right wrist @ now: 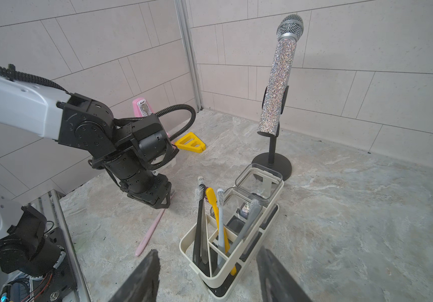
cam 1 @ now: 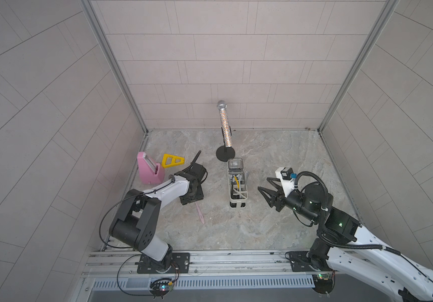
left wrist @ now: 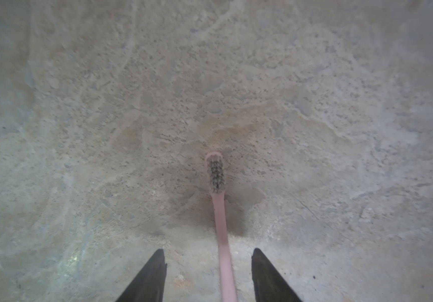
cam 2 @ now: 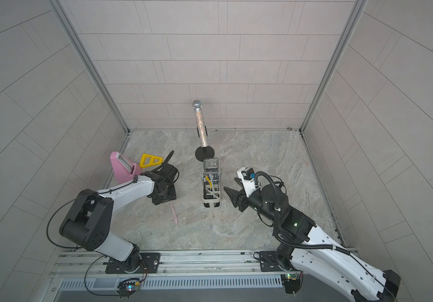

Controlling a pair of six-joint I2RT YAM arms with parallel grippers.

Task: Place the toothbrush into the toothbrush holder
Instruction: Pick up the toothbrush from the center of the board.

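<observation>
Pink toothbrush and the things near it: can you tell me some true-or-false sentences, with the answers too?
1. The pink toothbrush lies on the floor. True.
2. The left pincer is squeezing it. False: its jaws stand apart, one on each side of the handle.
3. The toothbrush holder is empty. False: other toothbrushes stand in it.
4. The right pincer holds nothing. True.
5. The glittery microphone lies on its side. False: it stands upright.
</observation>
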